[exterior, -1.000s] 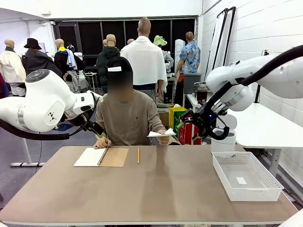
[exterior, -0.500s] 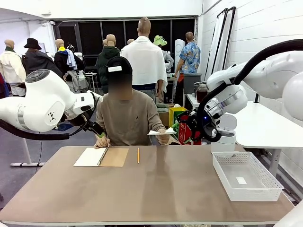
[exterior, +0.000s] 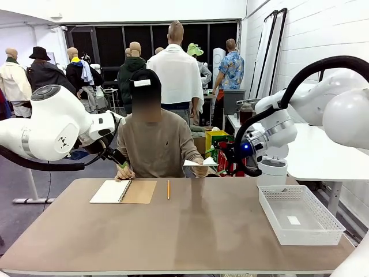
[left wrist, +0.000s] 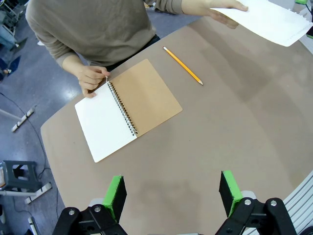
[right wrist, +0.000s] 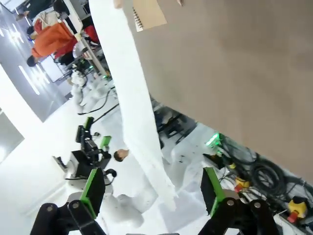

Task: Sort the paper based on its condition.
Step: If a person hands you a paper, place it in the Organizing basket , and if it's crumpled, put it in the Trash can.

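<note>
Paper (exterior: 199,163): held out level by the person's hand (exterior: 203,171), mid-frame.
Right gripper (right wrist: 152,176): spread wide, sheet's end between its fingers, not pinched.
Left gripper (left wrist: 172,183): released, over bare table (left wrist: 230,132).

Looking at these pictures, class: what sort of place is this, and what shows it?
Likely a robotics lab: a white left arm and right arm flank a shared table, a person sits opposite, beside a painted block wall.

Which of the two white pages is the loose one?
The sheet held up in the person's hand, above the table's far edge. The other white page lies flat on the table, bound by a spiral to the brown-covered notebook.
</note>
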Action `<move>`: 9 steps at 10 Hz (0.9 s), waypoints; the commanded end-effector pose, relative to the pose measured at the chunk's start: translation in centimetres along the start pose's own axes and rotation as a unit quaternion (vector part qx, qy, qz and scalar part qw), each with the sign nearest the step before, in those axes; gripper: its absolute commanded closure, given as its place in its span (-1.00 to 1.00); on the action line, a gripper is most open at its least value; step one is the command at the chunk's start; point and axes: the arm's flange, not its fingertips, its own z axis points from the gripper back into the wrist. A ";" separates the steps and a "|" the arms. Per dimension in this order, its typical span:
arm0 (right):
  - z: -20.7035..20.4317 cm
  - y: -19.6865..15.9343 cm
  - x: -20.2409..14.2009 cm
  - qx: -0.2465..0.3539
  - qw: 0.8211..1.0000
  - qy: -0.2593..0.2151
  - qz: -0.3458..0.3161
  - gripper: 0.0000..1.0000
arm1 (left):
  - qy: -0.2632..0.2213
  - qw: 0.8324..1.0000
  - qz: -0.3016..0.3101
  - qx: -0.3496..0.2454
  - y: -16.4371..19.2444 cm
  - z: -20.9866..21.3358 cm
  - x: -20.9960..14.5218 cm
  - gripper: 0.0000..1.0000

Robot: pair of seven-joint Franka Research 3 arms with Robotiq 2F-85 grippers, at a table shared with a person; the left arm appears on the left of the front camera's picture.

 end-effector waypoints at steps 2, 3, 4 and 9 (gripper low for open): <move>-0.1 0.0 1.5 0.037 0.998 0.003 -0.057 -1.00 | 0.000 1.000 0.000 0.000 0.1 0.0 -0.1 -1.00; -0.2 -0.4 2.0 0.038 0.997 0.001 -0.069 -1.00 | 0.000 1.000 0.000 0.000 0.1 0.0 -0.1 -1.00; -0.2 -0.7 2.1 0.040 0.996 0.000 -0.076 -1.00 | 0.000 1.000 0.000 0.000 0.1 0.0 -0.1 -1.00; 0.6 -1.4 2.7 0.047 0.995 -0.018 -0.092 -0.31 | 0.000 1.000 0.000 0.000 0.1 0.0 -0.1 -1.00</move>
